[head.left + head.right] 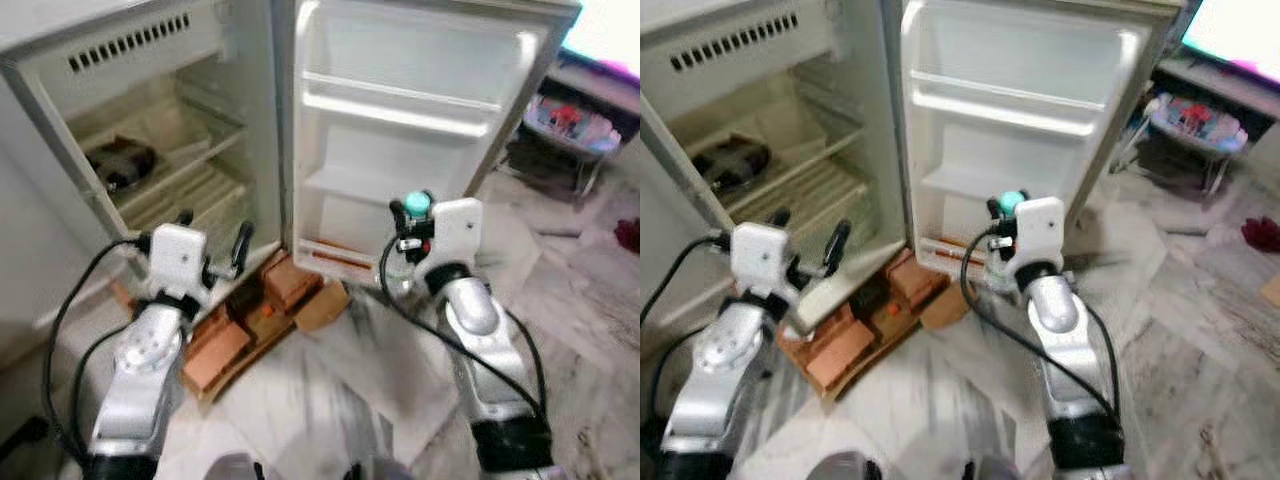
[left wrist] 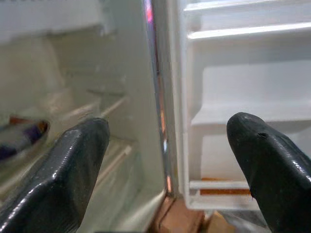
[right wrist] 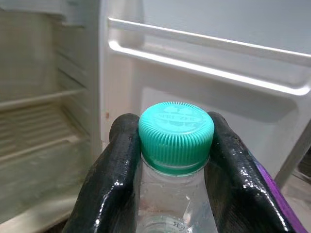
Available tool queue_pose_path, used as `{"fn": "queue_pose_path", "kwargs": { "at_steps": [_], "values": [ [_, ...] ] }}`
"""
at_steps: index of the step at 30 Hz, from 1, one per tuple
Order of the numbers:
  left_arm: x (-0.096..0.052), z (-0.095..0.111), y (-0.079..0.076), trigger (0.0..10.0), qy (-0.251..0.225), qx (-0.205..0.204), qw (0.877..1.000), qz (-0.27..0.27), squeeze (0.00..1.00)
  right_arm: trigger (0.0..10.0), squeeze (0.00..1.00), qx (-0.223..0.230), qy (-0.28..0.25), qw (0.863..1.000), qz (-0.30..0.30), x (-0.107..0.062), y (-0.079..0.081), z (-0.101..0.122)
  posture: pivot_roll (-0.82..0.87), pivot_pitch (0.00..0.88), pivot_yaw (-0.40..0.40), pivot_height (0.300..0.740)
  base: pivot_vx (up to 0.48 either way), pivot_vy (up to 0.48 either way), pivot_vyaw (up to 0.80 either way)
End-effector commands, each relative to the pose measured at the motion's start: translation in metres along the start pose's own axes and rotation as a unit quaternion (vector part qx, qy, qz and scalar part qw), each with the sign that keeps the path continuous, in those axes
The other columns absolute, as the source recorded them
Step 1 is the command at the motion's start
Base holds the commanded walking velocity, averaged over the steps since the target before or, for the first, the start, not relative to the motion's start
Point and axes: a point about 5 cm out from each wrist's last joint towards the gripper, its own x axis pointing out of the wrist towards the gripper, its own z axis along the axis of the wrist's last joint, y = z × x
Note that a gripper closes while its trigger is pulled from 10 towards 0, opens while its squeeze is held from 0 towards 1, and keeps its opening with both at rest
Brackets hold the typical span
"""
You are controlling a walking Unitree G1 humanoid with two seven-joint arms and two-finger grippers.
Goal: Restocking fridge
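- A clear plastic bottle (image 3: 172,194) with a teal ribbed cap (image 3: 176,132) is sitting upright between the two black fingers of the right gripper (image 1: 413,225), which are pressing against it on both sides just under the cap.
- The bottle is hanging in the air in front of the lower part of the open fridge door (image 1: 420,130), near the door's bottom shelf (image 1: 335,255) but not resting on it.
- The right arm (image 1: 480,340) is reaching forward and slightly up from the lower right, its white wrist block (image 1: 458,232) facing the door, a black cable looping down beside it.
- The left arm (image 1: 145,370) is rising from the lower left with its wrist block level with the fridge's lower edge.
- The left gripper (image 1: 212,235) is holding nothing; its fingers (image 2: 73,170) are standing wide apart, pointing at the seam between the fridge cabinet (image 1: 150,130) and the door.
- The door shelves are showing white rails; something thin and orange is lying along the bottom shelf, too blurred to identify.
- Inside the cabinet, a dark bundle (image 1: 120,165) is lying on an upper shelf; what it is I cannot tell.
- Reddish bricks (image 1: 250,320) and cardboard are lying on the pale floor (image 1: 330,400) under the fridge's front edge.
- A low rack with colourful items (image 1: 570,125) is standing to the right, well apart from the fridge.
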Motion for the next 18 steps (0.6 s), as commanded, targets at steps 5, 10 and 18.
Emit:
{"fn": "queue_pose_path", "kwargs": {
  "at_steps": [5,10,18],
  "values": [
    [0.0007,0.0074,-0.0049,10.0,-0.015,-0.008,1.000,-0.015,0.00,10.0,0.00,-0.013,-0.011,1.000,-0.014,0.0000,-0.0080,0.0058,0.04,0.079,-0.066,0.740,0.404,0.000,0.00],
    [0.0003,0.0078,-0.0054,10.0,-0.012,-0.016,1.000,-0.019,0.00,10.0,0.00,-0.013,-0.003,1.000,-0.017,-0.0020,-0.0072,0.0025,0.04,0.081,-0.065,0.740,0.445,0.000,0.00],
    [0.0012,0.0072,-0.0072,10.0,-0.008,-0.021,0.999,-0.024,0.00,10.0,0.00,-0.014,0.006,1.000,-0.024,-0.0043,-0.0089,-0.0008,0.03,0.082,-0.064,0.740,0.349,0.298,0.00]
  ]
}}
